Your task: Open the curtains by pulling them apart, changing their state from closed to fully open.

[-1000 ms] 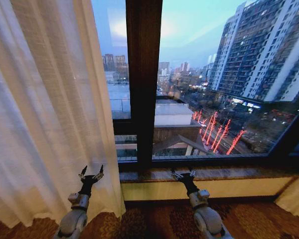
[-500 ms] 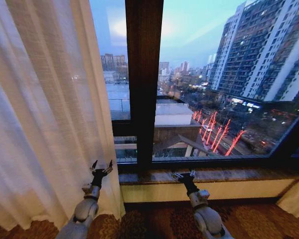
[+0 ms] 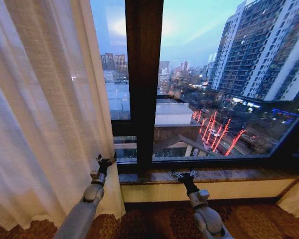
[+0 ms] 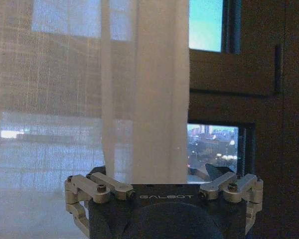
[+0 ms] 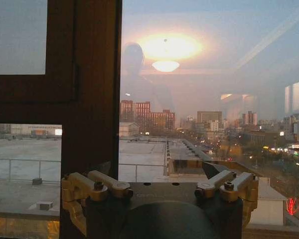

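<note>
The left gripper [image 3: 105,160], fingers apart, is at the curtain [image 3: 45,114] edge; the right gripper [image 3: 183,175], also spread, is near the sill [image 3: 239,174].

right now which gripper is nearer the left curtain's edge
Left. The left gripper is open right at the inner edge of the left sheer curtain, its fold between the fingers. The right gripper is open too, off by the window sill, well clear of it.

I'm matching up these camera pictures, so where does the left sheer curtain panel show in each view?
Head view: the left curtain panel fills the left side, the left end effector at its inner edge.
Left wrist view: its edge hangs above the end effector.
Right wrist view: not in it.
Shared landmark: the dark window post.
</note>
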Tool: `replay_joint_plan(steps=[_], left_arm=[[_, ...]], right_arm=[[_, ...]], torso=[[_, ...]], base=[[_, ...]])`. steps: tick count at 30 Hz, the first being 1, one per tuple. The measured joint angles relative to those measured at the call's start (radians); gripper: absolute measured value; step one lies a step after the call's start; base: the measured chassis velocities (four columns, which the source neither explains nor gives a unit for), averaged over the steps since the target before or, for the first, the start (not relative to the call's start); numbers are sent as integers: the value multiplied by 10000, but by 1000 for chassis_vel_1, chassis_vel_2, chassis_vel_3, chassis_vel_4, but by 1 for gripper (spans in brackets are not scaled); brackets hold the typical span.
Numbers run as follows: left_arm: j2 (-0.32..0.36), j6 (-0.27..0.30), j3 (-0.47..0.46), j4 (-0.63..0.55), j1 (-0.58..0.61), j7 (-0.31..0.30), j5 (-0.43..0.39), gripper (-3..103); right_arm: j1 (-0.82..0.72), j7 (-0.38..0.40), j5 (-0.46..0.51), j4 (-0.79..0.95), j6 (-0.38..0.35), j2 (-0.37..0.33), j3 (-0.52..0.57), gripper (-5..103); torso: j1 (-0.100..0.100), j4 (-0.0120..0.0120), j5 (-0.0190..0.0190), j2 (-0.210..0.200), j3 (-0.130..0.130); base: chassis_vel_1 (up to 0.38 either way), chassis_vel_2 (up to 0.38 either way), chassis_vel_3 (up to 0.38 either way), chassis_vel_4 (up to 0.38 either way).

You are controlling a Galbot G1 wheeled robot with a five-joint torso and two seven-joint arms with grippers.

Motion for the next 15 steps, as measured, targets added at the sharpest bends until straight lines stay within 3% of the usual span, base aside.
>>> replay_joint_plan(steps=[7,14,15], left_arm=[[-54,-29,-27,339,-150,42,167,101],[22,-318,-233,568,-215,237,239,70],[21,-325,-243,570,-215,238,232,70]], right_arm=[[0,0,0,0,0,0,0,100],[0,0,0,0,0,0,0,100],[0,0,0,0,0,0,0,100]], torso=[[0,0,0,0,0],[0,1,0,-2,0],[0,1,0,-2,0]], base=[[0,0,0,0],[0,0,0,0],[0,0,0,0]])
